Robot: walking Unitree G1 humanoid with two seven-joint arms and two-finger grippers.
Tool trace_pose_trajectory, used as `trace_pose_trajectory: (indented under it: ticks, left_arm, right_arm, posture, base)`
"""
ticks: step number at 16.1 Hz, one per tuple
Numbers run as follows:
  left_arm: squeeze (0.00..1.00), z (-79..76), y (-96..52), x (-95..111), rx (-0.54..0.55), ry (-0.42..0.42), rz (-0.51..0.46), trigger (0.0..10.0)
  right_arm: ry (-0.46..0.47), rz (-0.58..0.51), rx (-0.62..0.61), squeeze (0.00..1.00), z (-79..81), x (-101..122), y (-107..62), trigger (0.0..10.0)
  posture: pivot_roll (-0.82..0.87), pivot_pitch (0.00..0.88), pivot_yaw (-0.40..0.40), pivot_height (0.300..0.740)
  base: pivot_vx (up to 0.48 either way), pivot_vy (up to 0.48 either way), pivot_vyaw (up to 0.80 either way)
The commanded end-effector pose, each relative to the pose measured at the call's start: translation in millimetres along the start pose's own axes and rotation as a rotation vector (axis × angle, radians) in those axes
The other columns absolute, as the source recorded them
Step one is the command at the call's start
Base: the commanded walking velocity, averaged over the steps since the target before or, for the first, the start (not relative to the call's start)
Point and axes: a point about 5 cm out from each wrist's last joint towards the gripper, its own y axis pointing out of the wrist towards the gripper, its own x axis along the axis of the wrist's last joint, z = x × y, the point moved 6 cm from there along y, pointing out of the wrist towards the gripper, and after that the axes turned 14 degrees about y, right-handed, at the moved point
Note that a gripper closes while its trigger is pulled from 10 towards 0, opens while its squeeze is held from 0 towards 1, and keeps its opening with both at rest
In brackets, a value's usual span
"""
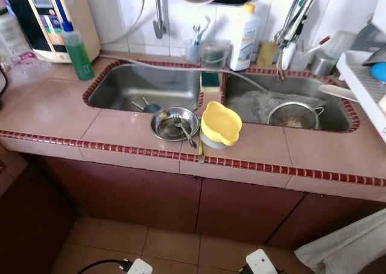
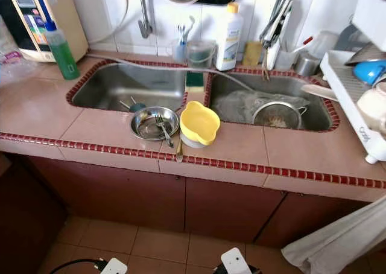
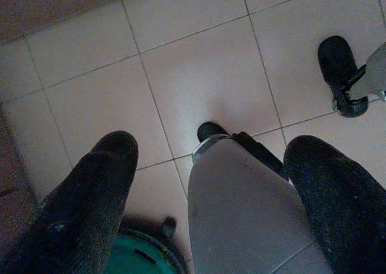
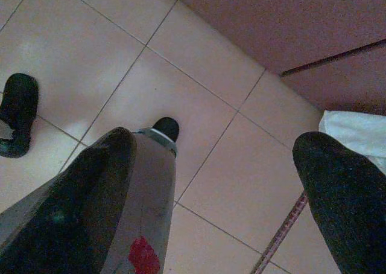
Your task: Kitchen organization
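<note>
- Your steel bowl point(image 1: 174, 123) sits at centre frame on the counter strip in front of the left sink point(image 1: 114, 90), with a fork point(image 1: 184, 131) lying in it, handle poking out toward the counter's front edge.
- Just right of it, touching or nearly so, a yellow cup point(image 1: 221, 123) sits on a white base; you cannot tell what is inside.
- In the left sink you see a small dark utensil point(image 1: 149, 106) near the front wall, close behind the bowl.
- The right sink point(image 1: 341, 114) holds a strainer point(image 1: 294, 114) with pale scraps in it, resting on crumpled clear plastic point(image 1: 253, 104).
- Along the back wall: a green bottle point(image 1: 77, 50) at upper left beside a white appliance point(image 1: 51, 17), a cup of brushes point(image 1: 194, 47), a clear tub point(image 1: 215, 52) and a white bottle point(image 1: 244, 37) at upper centre.
- A dish rack point(image 2: 353, 99) takes the right edge, with a blue item point(image 2: 369, 70) on it.
- Open counter point(image 1: 48, 108) lies at centre left, and a bare stretch at lower right before the red-tiled front edge point(image 1: 120, 148).
- A white cloth point(image 1: 350, 247) hangs at lower right before the cabinet doors.
- Your left gripper point(image 3: 211, 183) hangs over the floor tiles, fingers spread wide, holding nothing.
- Your right gripper point(image 4: 217, 183) hangs likewise near the cabinet base, fingers wide apart and empty.
</note>
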Motion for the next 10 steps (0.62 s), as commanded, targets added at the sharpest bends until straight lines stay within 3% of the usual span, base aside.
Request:
trace_pose_trajectory:
  ticks: [1,10]
  left_arm:
    - [0.00,-4.1,-0.4,-6.4,-0.008,0.014,0.027,10.0]
    - [0.00,-14.7,-1.1,-5.2,-0.069,-0.079,-0.004,10.0]
  right_arm:
    - [-0.007,0.033,0.004,0.00,2.9,-12.0,-1.5,10.0]
    - [-0.010,0.073,-0.026,0.00,-14.4,-21.9,-4.6,10.0]
  posture:
    - [-0.11,0.000,0.015,0.740]
    - [-0.10,0.000,0.008,0.740]
  base:
    - [0.000,0.000,0.00]
    - [0.000,0.000,0.00]
